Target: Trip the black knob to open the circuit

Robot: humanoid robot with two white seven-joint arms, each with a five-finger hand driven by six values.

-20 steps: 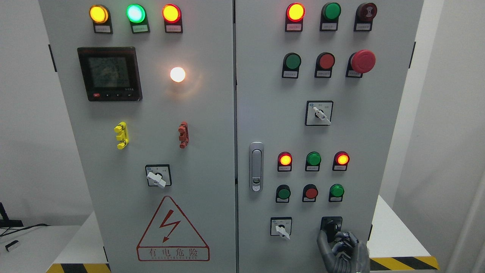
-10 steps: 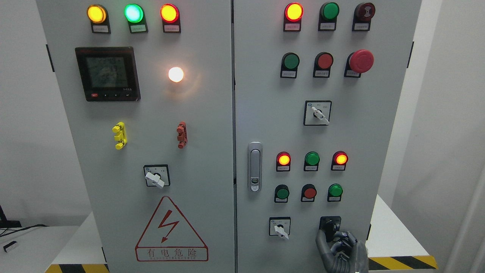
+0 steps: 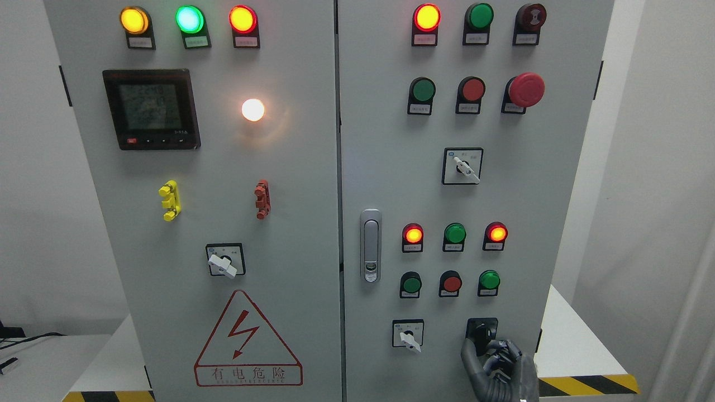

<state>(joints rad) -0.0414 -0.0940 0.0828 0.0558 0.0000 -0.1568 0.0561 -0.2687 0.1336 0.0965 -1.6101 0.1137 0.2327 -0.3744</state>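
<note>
Head view: right robot hand (image 3: 499, 365) grips black knob (image 3: 481, 335).

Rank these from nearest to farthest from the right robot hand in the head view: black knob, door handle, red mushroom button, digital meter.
From the right robot hand:
1. Black knob, at its fingertips.
2. Door handle, up-left by the door seam.
3. Red mushroom button, high above.
4. Digital meter, far upper left.

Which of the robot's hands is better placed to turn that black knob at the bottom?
The right hand: its fingers are already at the black knob, low on the cabinet's right door. No left hand is in view.
</note>
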